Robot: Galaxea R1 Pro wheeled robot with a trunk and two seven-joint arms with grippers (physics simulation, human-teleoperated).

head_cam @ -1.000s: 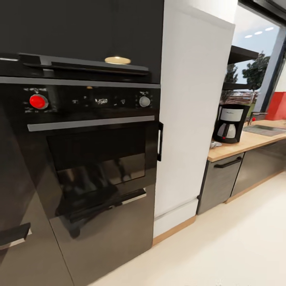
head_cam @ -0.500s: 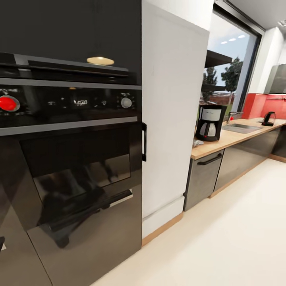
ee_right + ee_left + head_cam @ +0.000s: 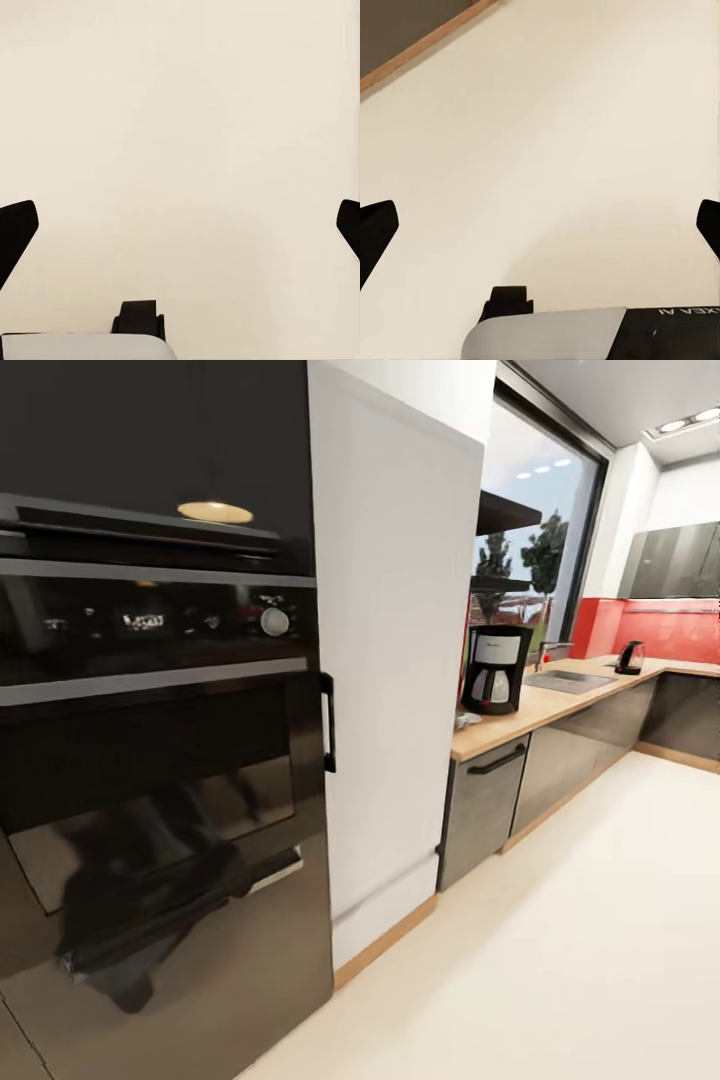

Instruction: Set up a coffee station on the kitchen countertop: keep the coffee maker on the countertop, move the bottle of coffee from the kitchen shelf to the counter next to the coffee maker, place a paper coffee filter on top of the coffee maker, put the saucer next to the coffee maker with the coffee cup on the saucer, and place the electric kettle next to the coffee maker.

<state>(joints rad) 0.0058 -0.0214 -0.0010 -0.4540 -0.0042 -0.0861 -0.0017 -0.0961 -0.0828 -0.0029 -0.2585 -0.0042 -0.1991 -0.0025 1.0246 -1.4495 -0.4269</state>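
- Coffee maker (image 3: 495, 669) stands on the wooden countertop (image 3: 530, 712), electric kettle (image 3: 629, 657) well apart along it
- Left gripper (image 3: 540, 225) and right gripper (image 3: 180, 225) both spread wide, holding nothing, above pale floor (image 3: 560, 950)

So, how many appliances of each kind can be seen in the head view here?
Built-in ovens: 1
Coffee makers: 1
Electric kettles: 1
Dishwashers under the counter: 1
Total: 4
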